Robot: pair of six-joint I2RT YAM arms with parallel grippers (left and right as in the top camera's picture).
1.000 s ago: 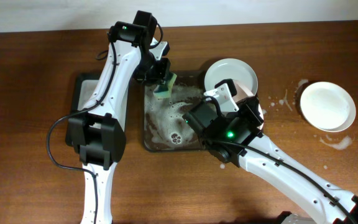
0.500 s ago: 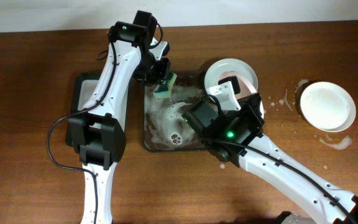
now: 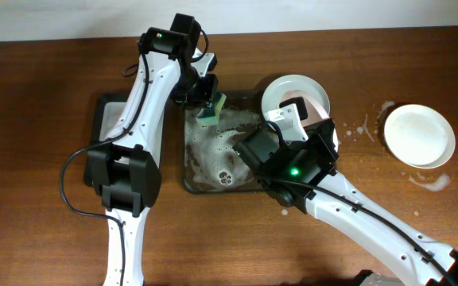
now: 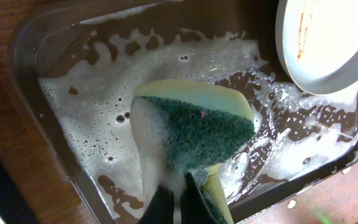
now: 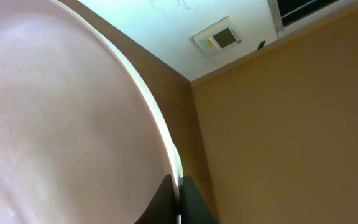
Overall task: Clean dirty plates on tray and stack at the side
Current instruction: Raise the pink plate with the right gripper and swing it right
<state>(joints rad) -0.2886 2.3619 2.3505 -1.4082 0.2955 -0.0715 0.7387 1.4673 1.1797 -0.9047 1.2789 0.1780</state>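
White suds (image 4: 98,118) cover most of the tray (image 3: 191,171) at the centre of the overhead view. Over its upper left corner hangs the left gripper (image 3: 207,101), fingers pinched together on a sponge (image 4: 194,127). The green scouring face is foamy and turned toward the upper right of the left wrist view, where a plate (image 4: 328,43) leans in. Whether the sponge touches the water cannot be told. Orange smears (image 4: 302,28) streak the plate's face, so it reads as not yet clean. The right gripper (image 5: 178,194) is clamped on the plate's rim; the right wrist view shows the thin white edge running down between the two fingers, with ceiling and wall behind. That upward look suggests the plate is held tilted on edge rather than flat. Likely reason: the dirty face is offered to the sponge, and drips fall back into the tray at its upper right corner. A second plate (image 3: 418,135) lies flat on the table (image 3: 46,238) far right, well apart from the tray, with splashes around it. It probably marks the stacking spot. A smaller tray (image 3: 102,119) sits mid-left, partly under the left arm.
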